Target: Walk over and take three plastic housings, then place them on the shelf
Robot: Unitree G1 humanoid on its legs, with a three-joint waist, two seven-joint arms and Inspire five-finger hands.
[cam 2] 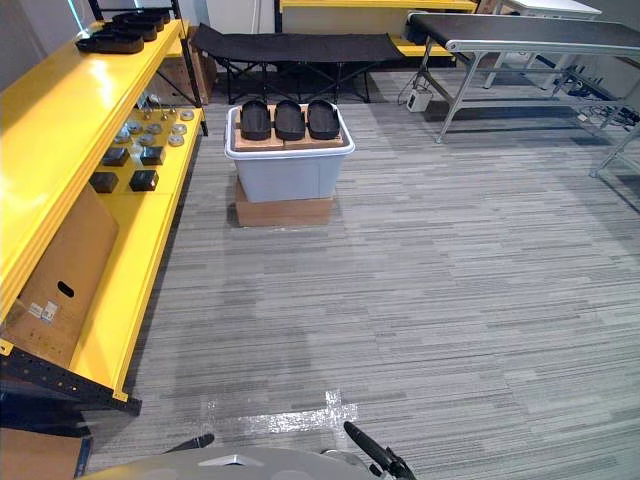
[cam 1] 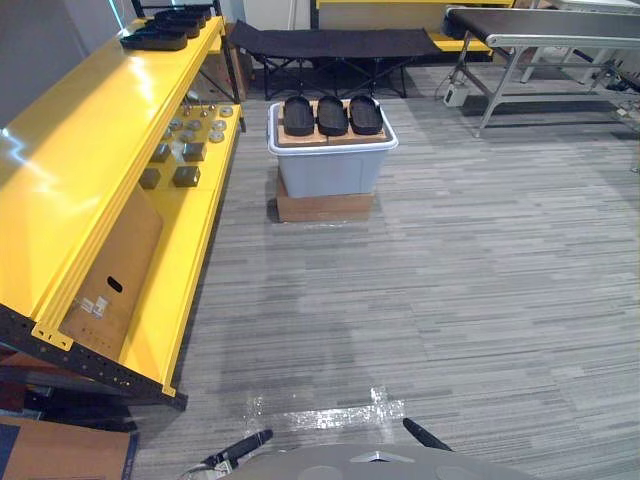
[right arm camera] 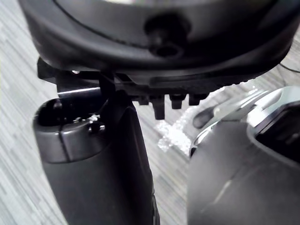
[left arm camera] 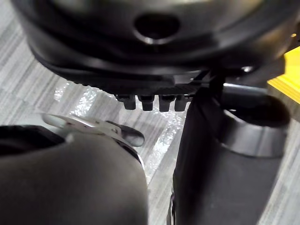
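Note:
Three black oval plastic housings (cam 1: pixel 331 115) lie side by side on a cardboard sheet atop a pale grey bin (cam 1: pixel 330 165), a few steps ahead on the floor. The bin rests on a flat cardboard box (cam 1: pixel 325 207). A long yellow shelf (cam 1: pixel 100 130) runs along the left, with more black housings (cam 1: pixel 165 30) on the far end of its top board. My left hand (left arm camera: pixel 150 101) hangs low at my side with relaxed fingers and holds nothing. My right hand (right arm camera: pixel 159 105) hangs the same way, also with nothing in it.
Small metal parts and dark blocks (cam 1: pixel 190 140) sit on the lower yellow shelf, with a cardboard panel (cam 1: pixel 115 265) leaning there. A black folding cot (cam 1: pixel 330 42) and a grey conveyor table (cam 1: pixel 540 30) stand at the back. Shiny tape (cam 1: pixel 320 412) marks the grey carpet near me.

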